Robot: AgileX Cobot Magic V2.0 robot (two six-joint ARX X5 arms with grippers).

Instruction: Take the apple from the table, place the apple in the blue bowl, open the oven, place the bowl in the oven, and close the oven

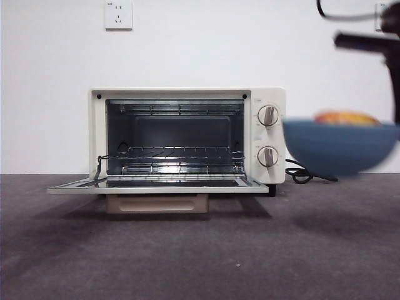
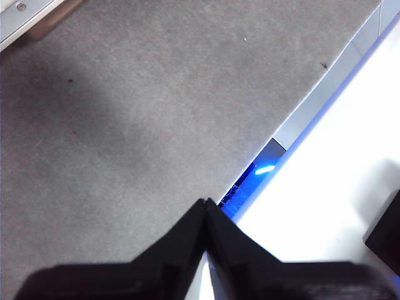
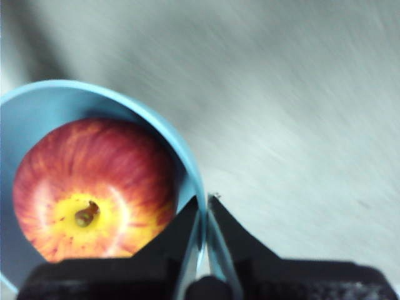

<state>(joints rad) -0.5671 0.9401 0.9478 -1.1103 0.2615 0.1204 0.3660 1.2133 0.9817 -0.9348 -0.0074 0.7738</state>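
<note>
— Left gripper (image 2: 206, 209)?
— Jaws pressed together, holding nothing, over the grey matte table (image 2: 125, 125).
— And the oven (image 1: 187, 137)?
— Cream-white, door (image 1: 156, 185) dropped flat open, wire rack (image 1: 178, 156) inside bare, two round knobs (image 1: 268, 115) on its right.
— Right gripper (image 3: 205, 209)?
— Clamped on the rim of the bowl (image 1: 337, 147), lifted off the table right of the oven.
— The bowl?
— Deep, blue, matte. The apple (image 3: 94, 187) sits in it, red with a yellow centre.
</note>
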